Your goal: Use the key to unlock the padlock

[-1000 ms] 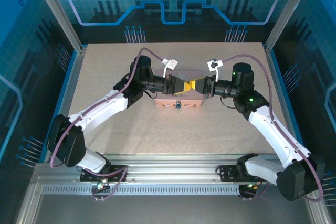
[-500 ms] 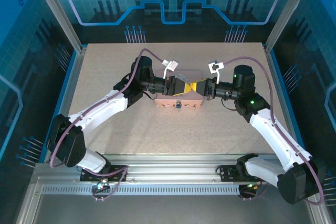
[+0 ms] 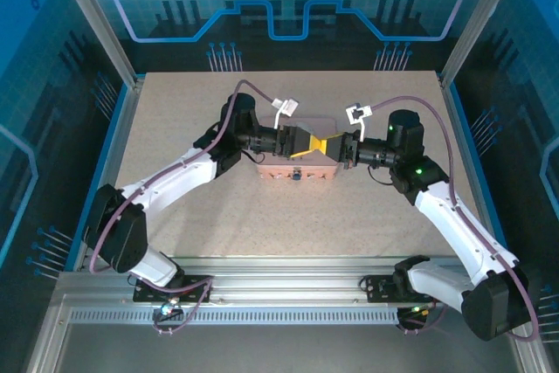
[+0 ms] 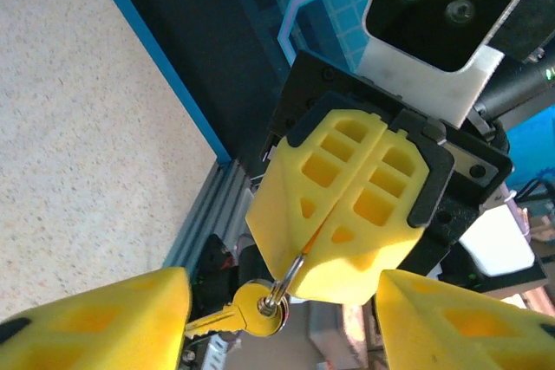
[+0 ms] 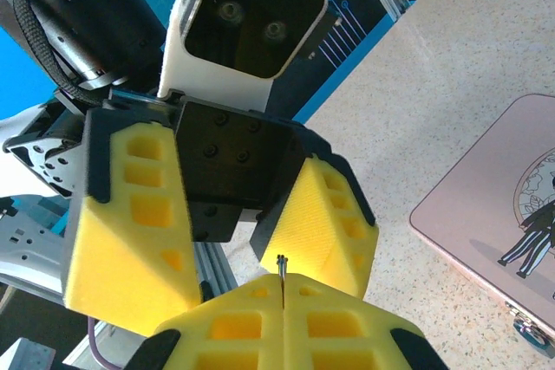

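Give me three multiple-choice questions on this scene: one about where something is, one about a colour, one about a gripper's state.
1. The small brass key hangs from: A) a metal ring pinched by the right gripper; B) a wall hook; C) a drawer knob.
2. The picture-lidded tin box is: A) blue; B) pink; C) green.
3. The left gripper is: A) shut on the key; B) shut on nothing; C) open.
Answers: 1 A, the ring runs into the closed yellow fingers; 2 B, its lid is pink; 3 C, its fingers stand well apart.
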`<action>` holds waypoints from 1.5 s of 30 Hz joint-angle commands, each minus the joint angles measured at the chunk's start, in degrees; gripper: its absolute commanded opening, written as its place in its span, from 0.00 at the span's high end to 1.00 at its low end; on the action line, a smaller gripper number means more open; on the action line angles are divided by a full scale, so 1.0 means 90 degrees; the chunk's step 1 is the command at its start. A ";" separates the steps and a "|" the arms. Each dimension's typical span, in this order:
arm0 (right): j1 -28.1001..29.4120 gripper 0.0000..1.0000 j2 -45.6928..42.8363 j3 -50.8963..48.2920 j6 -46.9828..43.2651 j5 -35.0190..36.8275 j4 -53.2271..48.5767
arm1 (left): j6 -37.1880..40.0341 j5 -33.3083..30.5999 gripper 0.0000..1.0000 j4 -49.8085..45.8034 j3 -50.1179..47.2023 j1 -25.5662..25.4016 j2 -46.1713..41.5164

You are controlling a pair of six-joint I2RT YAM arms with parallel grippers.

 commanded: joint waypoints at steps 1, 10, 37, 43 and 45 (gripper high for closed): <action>-0.0061 1.00 -0.0068 -0.0049 0.0046 -0.0139 0.0173 | -0.0008 0.0215 0.52 0.0241 0.0145 -0.0057 0.0009; -0.0069 1.00 -0.0125 -0.0069 -0.0012 -0.0078 0.0105 | 0.0178 0.0214 0.71 -0.0062 0.0164 -0.0047 -0.0052; -0.0111 1.00 -0.0291 -0.0078 -0.0189 -0.0149 -0.0090 | 0.0352 0.0215 0.94 -0.0437 0.0067 0.0119 -0.0237; -0.0161 1.00 -0.0334 -0.0253 -0.0174 -0.0050 -0.0067 | 0.0482 0.0180 0.88 -0.0736 0.0106 0.0137 -0.0286; -0.0207 1.00 -0.0358 -0.0283 -0.0133 -0.0066 -0.0023 | 0.0498 0.0166 0.85 -0.0779 0.0088 0.0148 -0.0306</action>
